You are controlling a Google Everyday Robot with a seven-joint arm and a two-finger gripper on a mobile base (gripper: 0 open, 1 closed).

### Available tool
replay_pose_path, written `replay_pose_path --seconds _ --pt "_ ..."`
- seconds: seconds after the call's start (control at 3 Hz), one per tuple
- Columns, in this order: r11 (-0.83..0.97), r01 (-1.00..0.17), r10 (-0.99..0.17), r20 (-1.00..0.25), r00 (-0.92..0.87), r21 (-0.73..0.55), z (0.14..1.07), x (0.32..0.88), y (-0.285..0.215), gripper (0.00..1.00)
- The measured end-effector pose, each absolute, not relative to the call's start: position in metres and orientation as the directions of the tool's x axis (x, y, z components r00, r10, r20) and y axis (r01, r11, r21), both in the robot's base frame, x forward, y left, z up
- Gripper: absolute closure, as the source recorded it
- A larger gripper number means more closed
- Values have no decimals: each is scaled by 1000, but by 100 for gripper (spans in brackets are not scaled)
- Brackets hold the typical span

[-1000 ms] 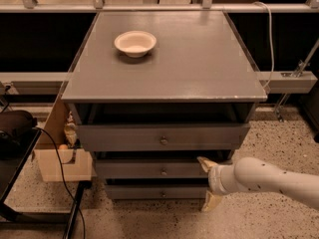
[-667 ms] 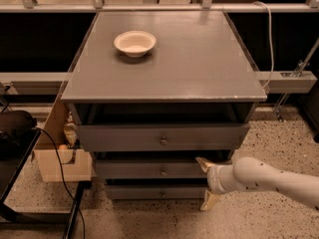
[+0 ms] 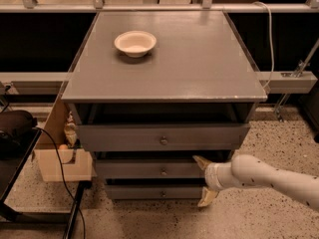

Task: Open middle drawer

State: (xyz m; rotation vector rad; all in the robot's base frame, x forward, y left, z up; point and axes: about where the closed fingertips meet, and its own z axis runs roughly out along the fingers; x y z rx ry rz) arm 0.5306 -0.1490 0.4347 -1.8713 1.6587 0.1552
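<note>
The middle drawer (image 3: 144, 170) is the second of three grey drawer fronts in the cabinet, with a small round metal knob (image 3: 163, 172) at its centre. It sits closed or nearly so, set back under the top drawer (image 3: 162, 136). My gripper (image 3: 204, 180) comes in from the right on a white arm, in front of the middle drawer's right end, right of the knob. Its two pale fingers are spread apart, one fingertip (image 3: 201, 162) at the drawer's top edge, the other (image 3: 206, 198) down by the lowest drawer (image 3: 149, 192). It holds nothing.
A white bowl (image 3: 135, 42) sits on the grey cabinet top (image 3: 199, 68). A cardboard box (image 3: 60, 158) and a black cable stand left of the cabinet. A black cart (image 3: 20, 148) is at far left. Speckled floor lies in front.
The gripper has shifted slightly left toward the middle drawer's knob. The drawers have not moved.
</note>
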Motion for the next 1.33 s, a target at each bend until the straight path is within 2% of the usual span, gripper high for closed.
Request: replay_pose_path --seconds 0.33,1.33 --pt "-31 -925 -839 -493 230 -378 412 554 -139 0" --pt "-49 -951 -876 -444 187 -304 388 572 -137 0"
